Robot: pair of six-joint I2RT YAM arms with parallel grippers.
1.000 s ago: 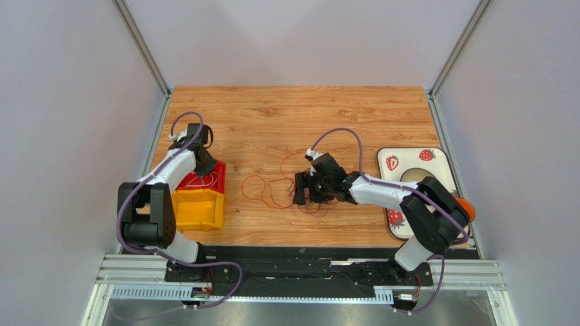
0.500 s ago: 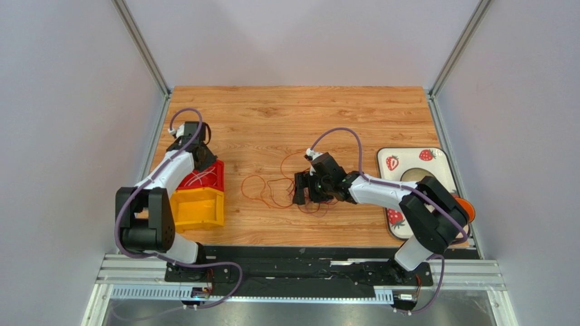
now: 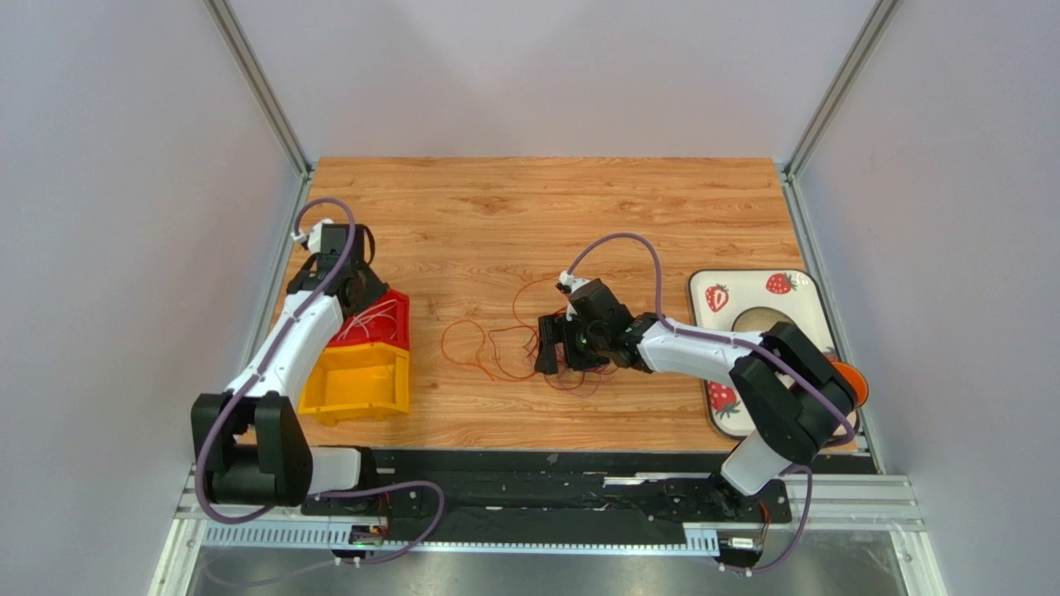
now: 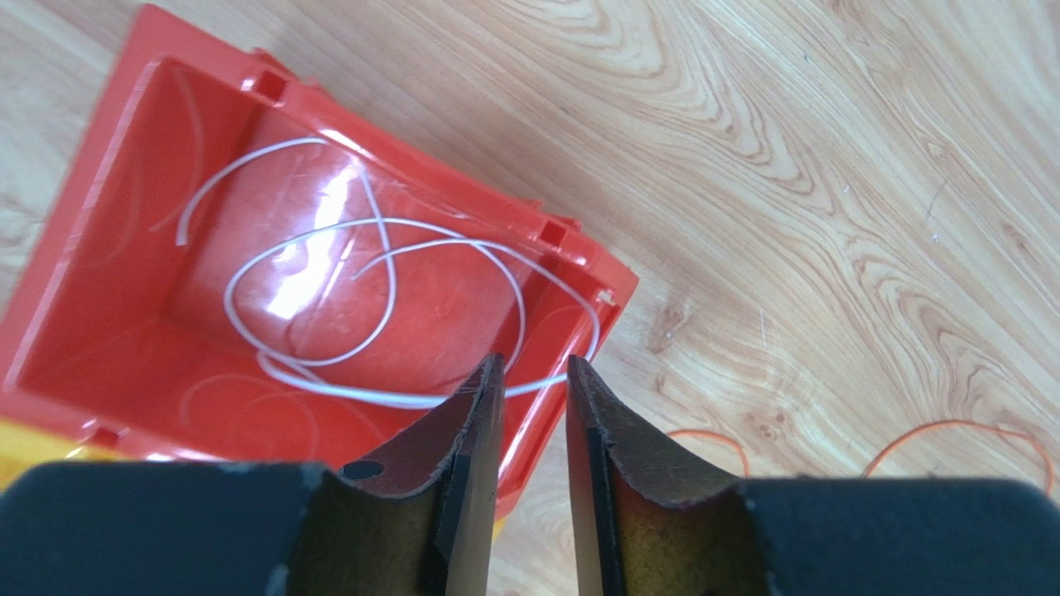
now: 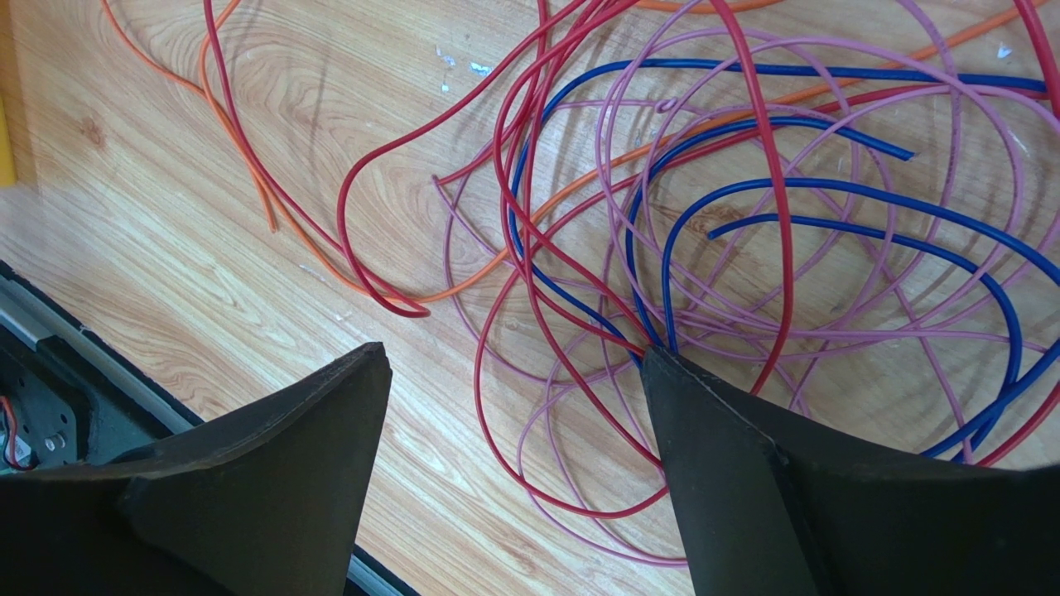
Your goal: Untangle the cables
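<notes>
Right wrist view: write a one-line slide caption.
Open right gripper hovers over tangled red, blue, pink and orange cables.

The right claw [image 3: 545, 345] hovers over the cables [image 3: 503, 347].

The table [image 3: 560, 211] was warm honey-brown wood with darker wavy grain. On it the cables [image 3: 500, 350] ran red, orange, pale pink-lilac and blue. At the left sat a glossy red bin [image 4: 112, 311] holding one white wire [image 4: 373, 225], and on its near side a yellow bin [image 3: 355, 379]. At the right, a white plate [image 3: 809, 311] carried a scattered pattern – red strawberries with green tops. Beside its near right corner showed something bright orange [image 3: 849, 373]. Both arms were white and black with lilac hoses.
</notes>
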